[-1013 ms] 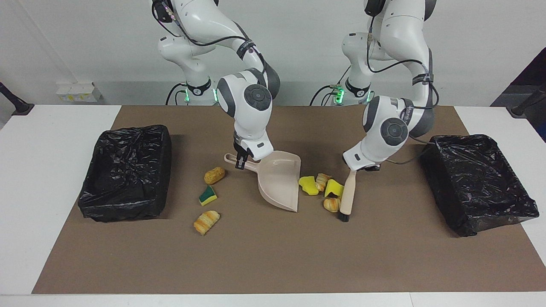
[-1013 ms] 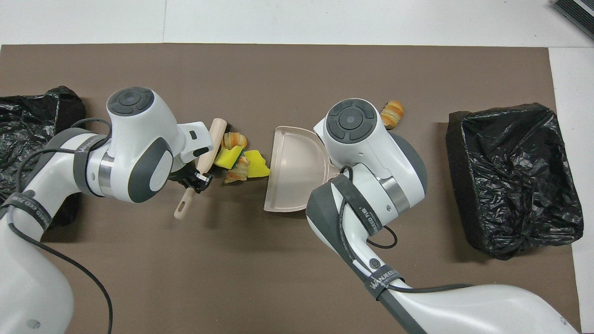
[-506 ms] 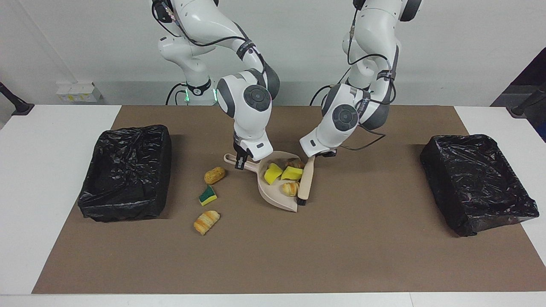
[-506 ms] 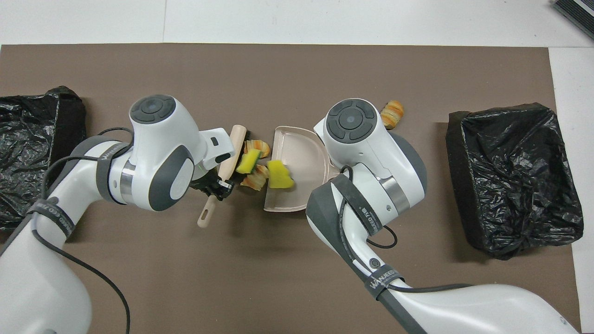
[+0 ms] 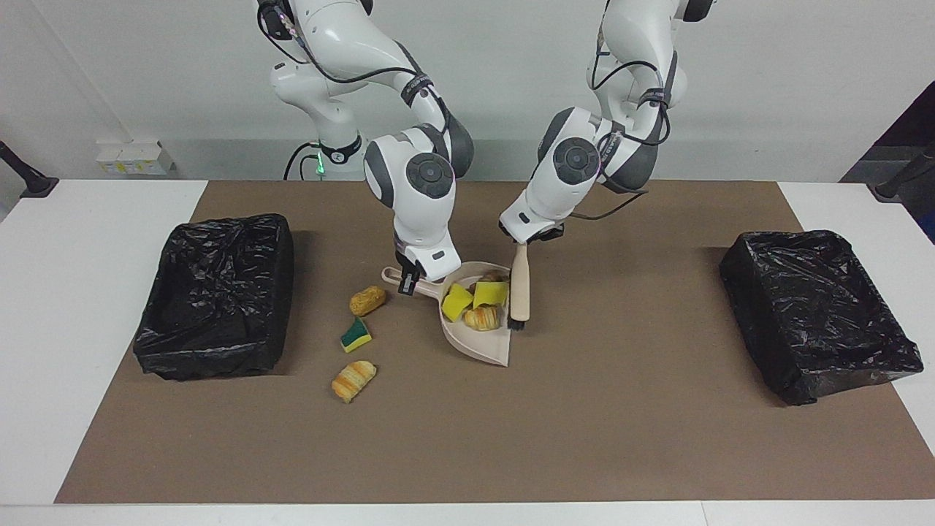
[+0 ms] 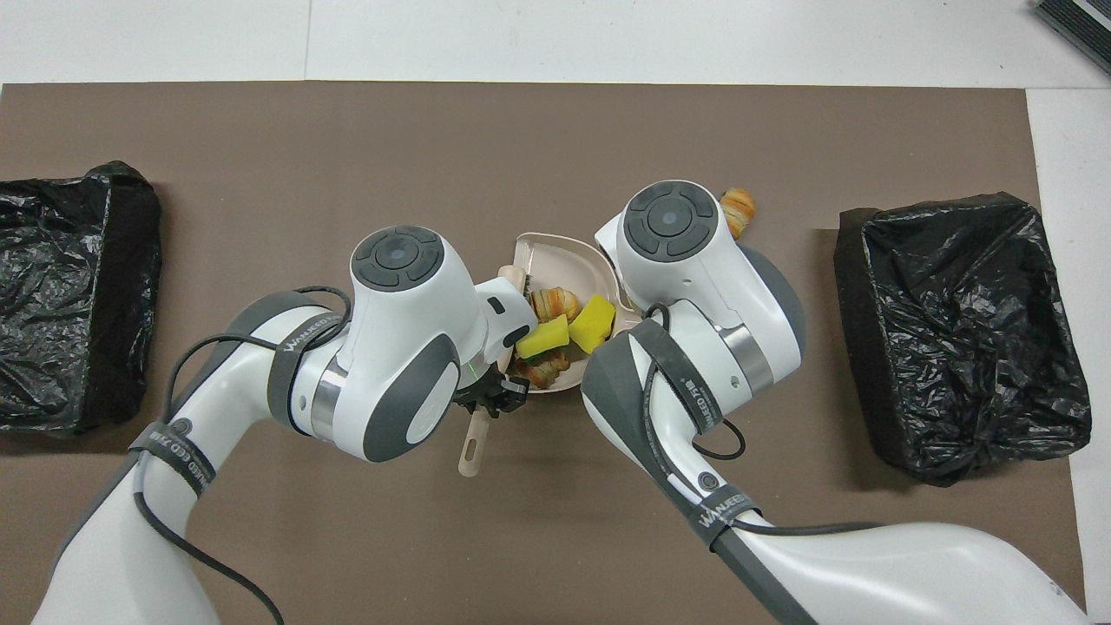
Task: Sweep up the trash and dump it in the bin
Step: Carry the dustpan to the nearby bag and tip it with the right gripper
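Trash [image 5: 473,301] lies partly in the beige dustpan [image 5: 478,340] (four scraps), while three more scraps [image 5: 356,339] sit on the brown surface [image 5: 511,438] toward the right arm's end. Right gripper [image 5: 409,280] is clamped on the dustpan's handle; left gripper [image 5: 522,241] grips the hand brush [image 5: 519,291], bristles at the pan's open edge. Black-lined bins [image 5: 215,292] stand well apart at both ends.

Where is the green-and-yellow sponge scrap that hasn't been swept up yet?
In the facing view, the green-faced sponge scrap lies on the brown mat between two bread-like pieces, beside the dustpan, toward the right arm's end.
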You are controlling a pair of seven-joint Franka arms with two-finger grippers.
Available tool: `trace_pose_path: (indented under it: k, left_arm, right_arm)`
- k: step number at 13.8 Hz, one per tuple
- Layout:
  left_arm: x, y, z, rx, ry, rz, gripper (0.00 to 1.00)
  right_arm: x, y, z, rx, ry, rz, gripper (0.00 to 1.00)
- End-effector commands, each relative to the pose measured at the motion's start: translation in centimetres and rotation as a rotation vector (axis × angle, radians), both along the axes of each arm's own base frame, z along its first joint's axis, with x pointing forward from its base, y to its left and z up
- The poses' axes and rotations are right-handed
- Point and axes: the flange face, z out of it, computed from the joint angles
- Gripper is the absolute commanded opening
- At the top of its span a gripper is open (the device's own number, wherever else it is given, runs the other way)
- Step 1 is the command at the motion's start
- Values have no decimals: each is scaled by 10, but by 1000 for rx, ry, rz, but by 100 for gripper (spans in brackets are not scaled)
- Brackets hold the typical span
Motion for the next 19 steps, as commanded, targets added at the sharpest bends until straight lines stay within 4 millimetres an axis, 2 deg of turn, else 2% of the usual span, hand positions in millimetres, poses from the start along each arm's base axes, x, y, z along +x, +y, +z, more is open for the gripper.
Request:
trace_pose_path:
  k: [1, 3, 6, 7, 10, 12, 14, 15, 17, 19]
  left_arm:
    - [-19, 22, 26, 28, 40, 66, 0]
    - [-30, 41, 41, 52, 56, 105, 0]
    - [-81, 64, 36, 124, 49, 159, 0]
    - [-102, 63, 29, 144, 46, 179, 0]
    - [-176, 42, 10, 129, -71, 204, 0]
    - [-208, 12, 0, 159, -85, 206, 0]
    - [-227, -13, -9, 144, -108, 190, 0]
    - [-234, -23, -18, 145, -105, 169, 0]
    - [-236, -37, -37, 138, -105, 157, 0]
    - [-238, -43, -40, 121, -111, 145, 0]
  right_arm:
    - [4, -5, -2, 39, -5, 45, 0]
    - [8, -8, -6, 72, -32, 63, 0]
    - [14, -13, -9, 161, -46, 70, 0]
    - [17, -14, -7, 170, -57, 69, 0]
    - [34, -33, 18, 241, -104, 59, 0]
    - [44, -59, 31, 243, -113, 36, 0]
    - [51, -86, 51, 264, -114, 19, 0]
    - [57, -102, 61, 284, -103, 19, 0]
    - [66, -152, 74, 294, -94, -16, 0]
    - [71, -195, 91, 293, -117, -29, 0]
